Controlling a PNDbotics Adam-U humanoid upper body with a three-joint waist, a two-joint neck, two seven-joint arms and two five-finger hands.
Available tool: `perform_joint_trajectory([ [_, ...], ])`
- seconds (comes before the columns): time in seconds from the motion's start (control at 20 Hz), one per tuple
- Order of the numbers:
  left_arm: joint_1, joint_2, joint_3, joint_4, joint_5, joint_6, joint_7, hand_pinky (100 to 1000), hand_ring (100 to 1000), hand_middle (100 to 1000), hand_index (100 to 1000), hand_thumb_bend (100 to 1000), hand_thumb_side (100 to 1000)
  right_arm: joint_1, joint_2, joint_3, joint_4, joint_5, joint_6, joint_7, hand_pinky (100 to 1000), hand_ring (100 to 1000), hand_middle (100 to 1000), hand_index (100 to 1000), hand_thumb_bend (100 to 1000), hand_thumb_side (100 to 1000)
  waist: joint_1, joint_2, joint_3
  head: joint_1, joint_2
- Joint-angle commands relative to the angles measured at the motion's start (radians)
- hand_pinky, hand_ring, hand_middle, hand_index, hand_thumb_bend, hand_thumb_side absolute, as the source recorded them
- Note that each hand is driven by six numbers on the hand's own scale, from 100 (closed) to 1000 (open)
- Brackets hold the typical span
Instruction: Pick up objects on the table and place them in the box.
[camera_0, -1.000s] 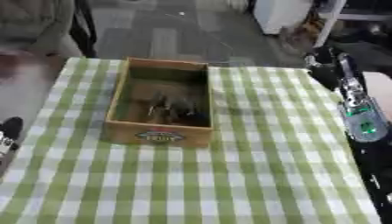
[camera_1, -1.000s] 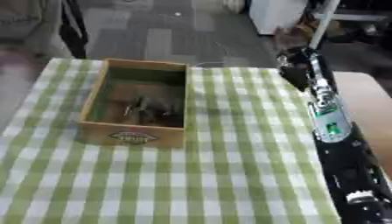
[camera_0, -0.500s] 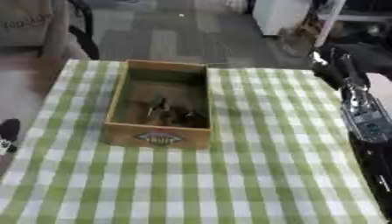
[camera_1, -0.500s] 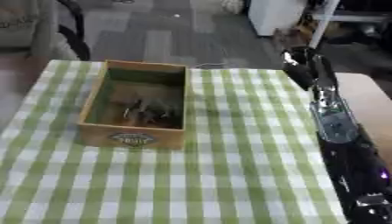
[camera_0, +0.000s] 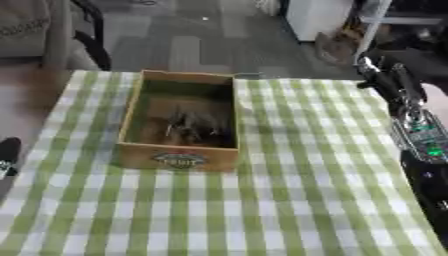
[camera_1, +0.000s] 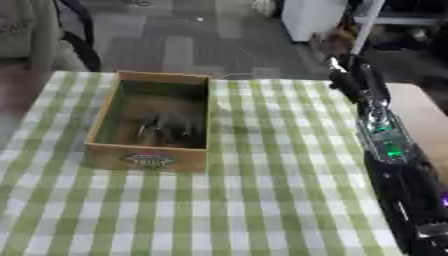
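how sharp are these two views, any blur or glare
Left eye view: soft all over, the dark things in the box smear into one clump. Right eye view: same softness, the right hand blurred at the cloth's far edge; no glare on the cloth.

Green-and-white checked tablecloth (camera_0: 289, 200), tan box (camera_0: 179, 158)

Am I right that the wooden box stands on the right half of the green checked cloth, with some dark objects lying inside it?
Not quite: the wooden box stands on the left half of the green checked cloth, as the left eye view shows. The dark objects do lie inside it.
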Motion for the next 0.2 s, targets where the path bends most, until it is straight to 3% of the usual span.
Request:
perform_joint_trajectory([
  [0.05,-0.008,0.02,0.009,-0.021,0.005,-0.001,0.003,470,509,424,443,490,368,-0.011,-0.05,0.011,-0.024,-0.072,-0.004,-0.006,605,742,600,758,100,569,0.004,-0.015,-0.002,-0.001,-0.01],
  [0.2,-0.009,0.022,0.008,-0.022,0.006,-0.001,0.002,470,509,424,444,487,369,-0.007,-0.061,0.024,-0.023,-0.134,-0.009,-0.009,605,742,600,759,100,569,0.003,-0.015,-0.003,-0.001,-0.008],
])
